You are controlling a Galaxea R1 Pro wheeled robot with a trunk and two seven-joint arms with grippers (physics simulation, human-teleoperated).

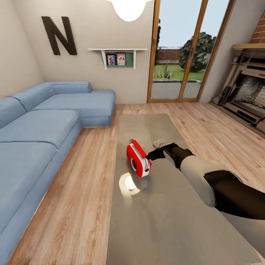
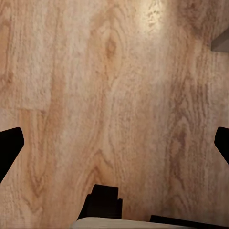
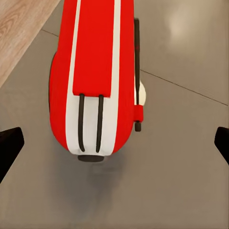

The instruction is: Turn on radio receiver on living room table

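Note:
The red radio receiver (image 1: pixel 138 159) with white trim stands near the middle of the long grey glossy table (image 1: pixel 165 224) in the living room. My right gripper (image 1: pixel 150 156) reaches in from the right, its tips right at the radio's near end. In the right wrist view the radio (image 3: pixel 95 71) sits straight ahead on the table (image 3: pixel 181 186), and the right gripper (image 3: pixel 114 145) is open with its fingers (image 3: pixel 9 143) spread wide, nothing between them. In the left wrist view my left gripper (image 2: pixel 114 145) is open over wood plank floor (image 2: pixel 114 86).
A small flat grey gadget (image 1: pixel 159 141) lies on the table just beyond the radio. The blue L-shaped sofa (image 1: pixel 36 129) runs along the left, with floor between it and the table. Black letter N (image 1: pixel 59 35), glass doors (image 1: pixel 180 55) and brick fireplace (image 1: pixel 248 92) stand at the back.

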